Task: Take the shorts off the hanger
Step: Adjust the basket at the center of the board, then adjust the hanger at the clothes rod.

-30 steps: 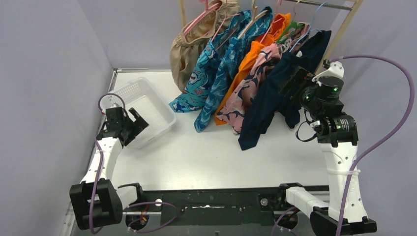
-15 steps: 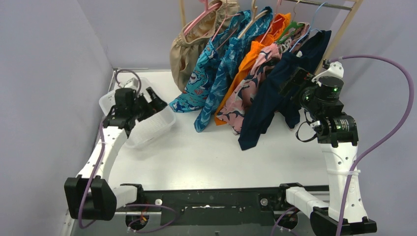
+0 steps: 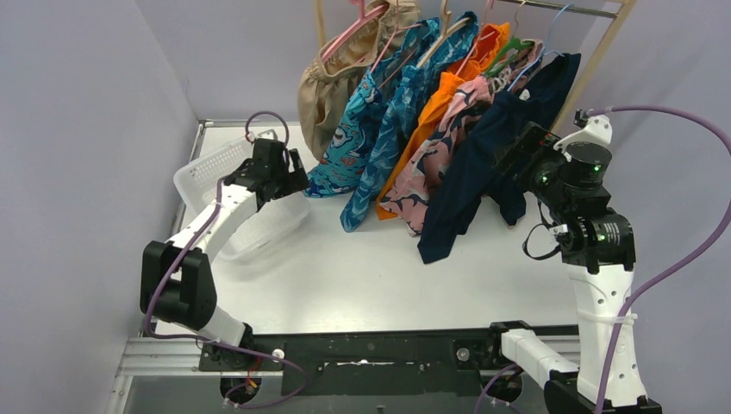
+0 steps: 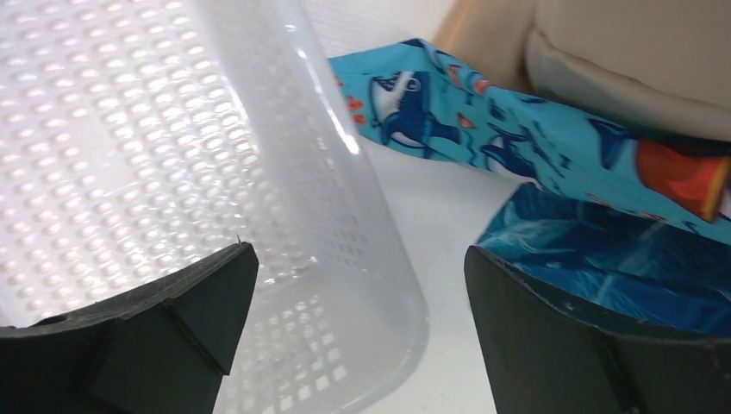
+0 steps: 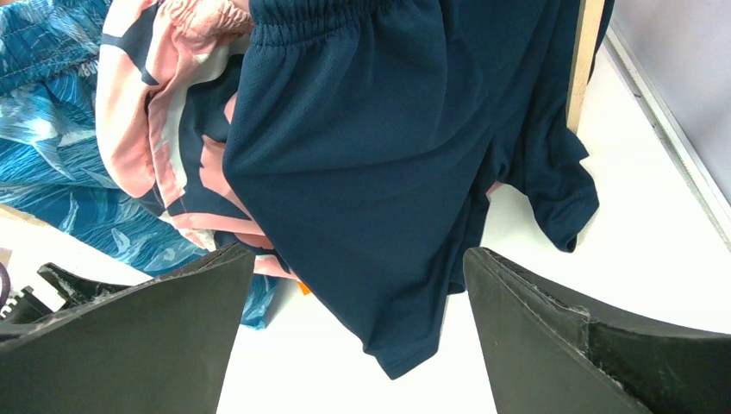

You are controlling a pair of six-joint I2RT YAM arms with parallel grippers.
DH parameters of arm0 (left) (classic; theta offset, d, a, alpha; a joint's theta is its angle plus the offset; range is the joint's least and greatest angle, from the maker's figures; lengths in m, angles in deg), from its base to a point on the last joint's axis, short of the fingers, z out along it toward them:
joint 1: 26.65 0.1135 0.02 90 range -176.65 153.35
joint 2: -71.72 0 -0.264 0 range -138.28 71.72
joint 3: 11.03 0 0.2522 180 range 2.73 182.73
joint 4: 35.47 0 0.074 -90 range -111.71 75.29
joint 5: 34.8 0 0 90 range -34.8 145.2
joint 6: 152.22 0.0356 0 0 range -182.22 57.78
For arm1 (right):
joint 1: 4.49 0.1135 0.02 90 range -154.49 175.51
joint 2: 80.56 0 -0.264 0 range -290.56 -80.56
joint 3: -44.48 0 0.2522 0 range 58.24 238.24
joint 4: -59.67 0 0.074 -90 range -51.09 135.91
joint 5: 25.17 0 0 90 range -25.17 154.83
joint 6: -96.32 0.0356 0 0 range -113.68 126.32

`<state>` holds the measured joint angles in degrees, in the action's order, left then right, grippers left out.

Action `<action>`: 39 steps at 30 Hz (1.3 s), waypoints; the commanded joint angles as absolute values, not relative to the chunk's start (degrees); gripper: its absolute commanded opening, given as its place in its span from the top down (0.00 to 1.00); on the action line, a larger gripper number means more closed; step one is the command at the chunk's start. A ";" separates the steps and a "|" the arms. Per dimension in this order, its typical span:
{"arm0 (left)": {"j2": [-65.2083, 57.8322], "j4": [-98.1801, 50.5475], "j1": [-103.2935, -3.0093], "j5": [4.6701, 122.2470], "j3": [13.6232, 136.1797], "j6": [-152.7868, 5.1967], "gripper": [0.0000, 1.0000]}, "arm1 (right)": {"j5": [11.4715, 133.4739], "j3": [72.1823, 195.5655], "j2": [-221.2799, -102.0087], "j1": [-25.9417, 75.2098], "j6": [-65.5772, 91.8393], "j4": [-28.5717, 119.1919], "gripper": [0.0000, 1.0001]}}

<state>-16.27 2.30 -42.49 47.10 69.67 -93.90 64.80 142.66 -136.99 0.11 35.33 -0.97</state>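
Note:
Several pairs of shorts hang on hangers from a rail at the back: tan [image 3: 332, 82], turquoise print [image 3: 353, 142], dark teal-blue print [image 3: 388, 138], orange [image 3: 435, 99], pink with navy shark print [image 3: 431, 164] and plain navy [image 3: 470, 172]. My right gripper [image 3: 515, 155] is open beside the navy shorts [image 5: 371, 172], which hang just beyond its open jaws without being held. My left gripper [image 3: 291, 177] is open over the basket's far corner, just short of the turquoise shorts [image 4: 517, 147].
A white perforated basket [image 3: 207, 172] stands at the back left, under my left arm, and fills the left of the left wrist view [image 4: 172, 155]. The wooden rack post [image 3: 595, 69] stands right of the navy shorts. The white table [image 3: 362, 276] spreads in front.
My left arm has swung from the basket's near-left side up and right across it to the turquoise shorts. My right gripper has shifted slightly right and up beside the navy shorts.

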 commanded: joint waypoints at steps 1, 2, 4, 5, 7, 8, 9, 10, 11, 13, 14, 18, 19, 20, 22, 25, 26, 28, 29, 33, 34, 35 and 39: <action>-17.61 4.96 -42.84 36.60 73.00 -90.98 0.07 | 64.02 142.34 -135.42 0.44 36.00 0.38 0.02; -18.85 5.45 -42.84 36.72 73.41 -90.84 0.07 | 64.08 142.27 -135.41 0.44 36.06 0.43 0.02; -21.55 6.69 -43.06 37.48 74.62 -90.41 0.07 | 64.26 142.26 -135.41 0.48 36.11 0.59 0.02; -22.56 7.50 -43.28 37.67 75.04 -90.35 0.07 | 64.29 142.45 -135.41 0.46 36.05 0.56 0.02; -23.50 8.03 -44.02 37.85 74.54 -89.78 0.08 | 64.10 142.90 -135.41 0.44 35.75 0.35 0.02; -23.44 7.97 -44.43 37.65 73.84 -89.42 0.10 | 63.91 143.08 -135.41 0.43 35.57 0.30 0.02; -23.21 8.06 -44.62 37.23 73.04 -89.38 0.10 | 63.62 143.28 -135.45 0.47 35.40 0.23 0.02; -22.69 8.28 -44.66 36.92 72.03 -89.37 0.12 | 63.20 143.60 -135.68 0.42 35.19 0.10 0.02; -21.90 8.34 -44.67 36.69 70.82 -89.37 0.16 | 62.84 144.15 -136.17 0.44 34.92 -0.14 0.02; -19.76 8.15 -44.72 36.84 68.25 -89.27 0.21 | 62.37 146.27 -137.85 0.43 34.35 -1.28 0.02; -18.52 7.97 -44.76 37.31 67.00 -89.10 0.23 | 62.07 147.54 -138.76 0.43 34.39 -1.59 0.02; -14.50 7.73 -44.93 37.61 63.86 -88.67 0.24 | 60.13 153.61 -142.80 0.56 34.77 -2.10 0.02; -13.95 7.92 -44.95 37.66 63.93 -88.55 0.23 | 59.55 155.18 -144.19 0.52 34.71 -2.34 0.02; -13.42 8.09 -45.02 37.83 64.38 -88.56 0.21 | 58.91 157.03 -145.99 0.52 34.79 -2.92 0.01; -12.34 8.41 -45.10 38.49 65.48 -88.66 0.17 | 55.97 160.75 -149.55 0.64 35.27 -4.58 0.00; -10.15 8.82 -45.37 40.64 67.90 -88.76 0.13 | 51.29 165.04 -153.45 0.61 36.05 -5.36 0.03; -8.96 8.82 -45.45 41.23 68.58 -88.71 0.12 | 50.98 166.03 -154.27 0.62 36.18 -4.72 0.04; -6.25 8.28 -45.55 42.33 69.20 -88.97 0.11 | 52.15 167.61 -156.33 0.60 36.18 -3.15 0.06; -4.74 7.81 -45.57 43.14 69.14 -89.06 0.10 | 53.23 169.35 -157.70 0.64 36.29 -3.42 0.07; 2.22 5.36 -45.71 46.65 67.14 -89.43 0.09 | 57.34 172.94 -162.64 0.67 37.10 -4.60 0.08; 3.79 4.74 -45.73 47.25 66.36 -89.68 0.09 | 57.94 173.10 -163.07 0.67 37.22 -4.35 0.09; 5.31 4.05 -45.71 48.06 65.54 -89.85 0.09 | 58.62 173.41 -163.66 0.69 37.17 -4.32 0.11; 10.03 1.44 -45.64 50.81 61.66 -91.01 0.09 | 60.04 173.46 -165.02 0.83 37.66 -4.70 0.11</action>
